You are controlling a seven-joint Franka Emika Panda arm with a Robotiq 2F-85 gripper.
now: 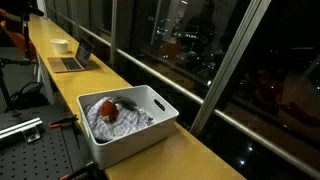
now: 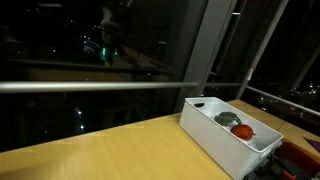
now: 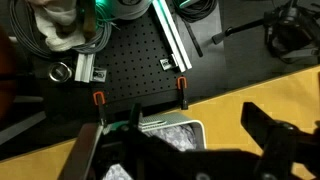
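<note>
A white plastic bin (image 1: 166, 106) stands on a long wooden counter (image 1: 190, 152) by dark windows. A grey patterned cloth (image 1: 128, 124) and a red object (image 1: 108, 108) lie in it. The bin (image 2: 214, 137) and the red object (image 2: 243, 130) also show in an exterior view. In the wrist view my gripper (image 3: 180, 150) is open, its black fingers spread wide above a corner of the bin (image 3: 197, 127) and the cloth (image 3: 168, 135). It holds nothing. The arm is in only one exterior view.
A laptop (image 1: 72, 60) and a white bowl (image 1: 60, 45) sit farther along the counter. A black perforated board (image 3: 130, 60) borders the counter, with orange clamps (image 3: 182, 88), cables and a metal rail (image 3: 170, 35). Window frames (image 2: 215, 45) stand right behind the counter.
</note>
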